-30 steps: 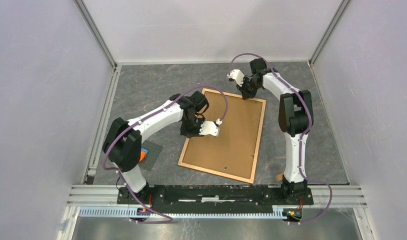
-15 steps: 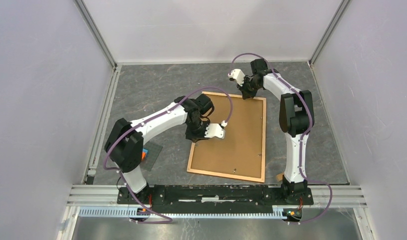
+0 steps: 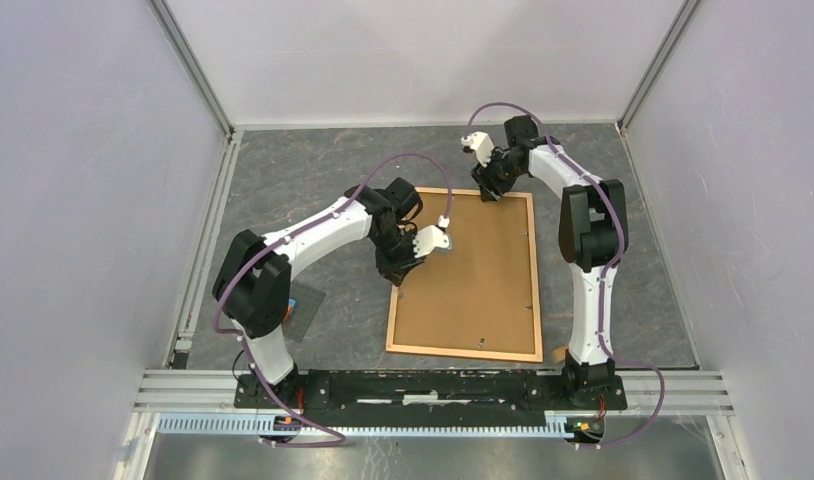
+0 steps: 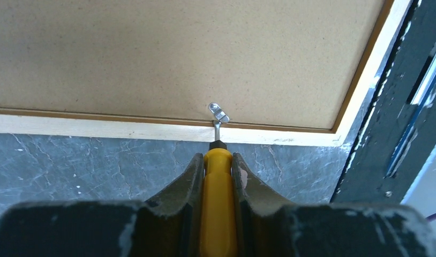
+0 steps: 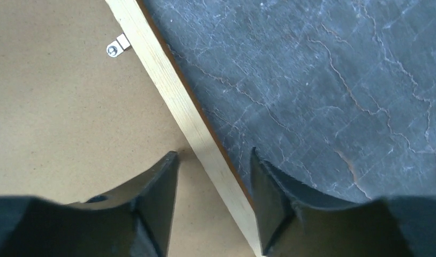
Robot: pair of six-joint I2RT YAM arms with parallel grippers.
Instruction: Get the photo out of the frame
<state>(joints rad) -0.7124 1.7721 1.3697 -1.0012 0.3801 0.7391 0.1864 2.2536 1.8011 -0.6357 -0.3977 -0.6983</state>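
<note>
The frame lies back up on the table, its brown backing board showing inside the pale wooden border. The photo is hidden beneath the board. My left gripper is shut on a yellow-handled screwdriver. The screwdriver's tip touches a small metal clip on the frame's left edge. In the top view that gripper sits beside the frame's left side. My right gripper is open, one finger on each side of the far border, toward the frame's far right corner. Another clip shows near it.
A small grey plate with an orange block lies left of the frame, under the left arm. A metal rail runs along the near edge. Walls close in the grey table on three sides.
The frame has swung round to lie nearly square with the table, its near end sliding right. My right gripper has opened. My left gripper moved with the frame's left edge.
</note>
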